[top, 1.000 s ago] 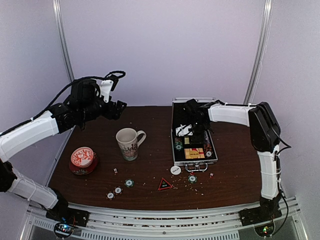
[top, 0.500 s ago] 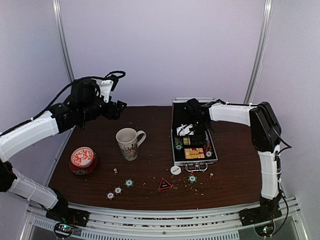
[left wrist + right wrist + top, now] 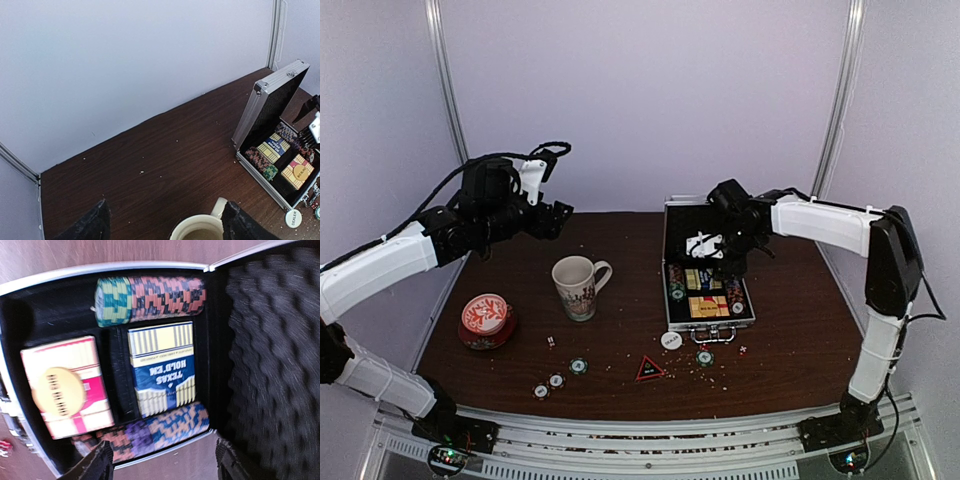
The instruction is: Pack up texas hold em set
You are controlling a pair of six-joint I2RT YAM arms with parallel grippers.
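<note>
**Right arm swung outward above the open briefcase; loose pieces not yet gathered**

Since a second ago the right arm's elbow has been carried toward 3 o'clock. The right tool (image 3: pixel 716 250) has been lifted slightly off the briefcase (image 3: pixel 667 272). Nothing else is seen to have shifted.

At 9 o'clock, the left arm is held high and bent over the far edge of the bench (image 3: pixel 620 235). The left tool (image 3: pixel 552 218) is spread wide and grips nothing, as the left wrist view confirms. Below it the tin (image 3: pixel 485 318) and, toward 3 o'clock of it, the mug (image 3: pixel 578 287) are left standing apart.

At 6 o'clock of the mug lie tiny dice (image 3: pixel 551 342) and three loose chips (image 3: pixel 556 380). Further toward 3 o'clock come a red triangular marker (image 3: pixel 649 369), the white dealer button (image 3: pixel 670 340) and a fourth chip (image 3: pixel 705 358), just outside the briefcase's near rim.

The briefcase is open, its lid upright. In the right wrist view it is already filled with the blue-yellow card box (image 3: pixel 162 367), a pink card box (image 3: pixel 67 387) and two chip rows (image 3: pixel 150 297). The right tool hovers above the interior with its fingers (image 3: pixel 95 462) apart and empty.

The step in hand is judged to be the collecting of the remaining pieces. Next, the right tool would have to be brought toward 6 o'clock and lowered over the button or nearest chip. A thin flat disc calls for a low, precise pinch.
</note>
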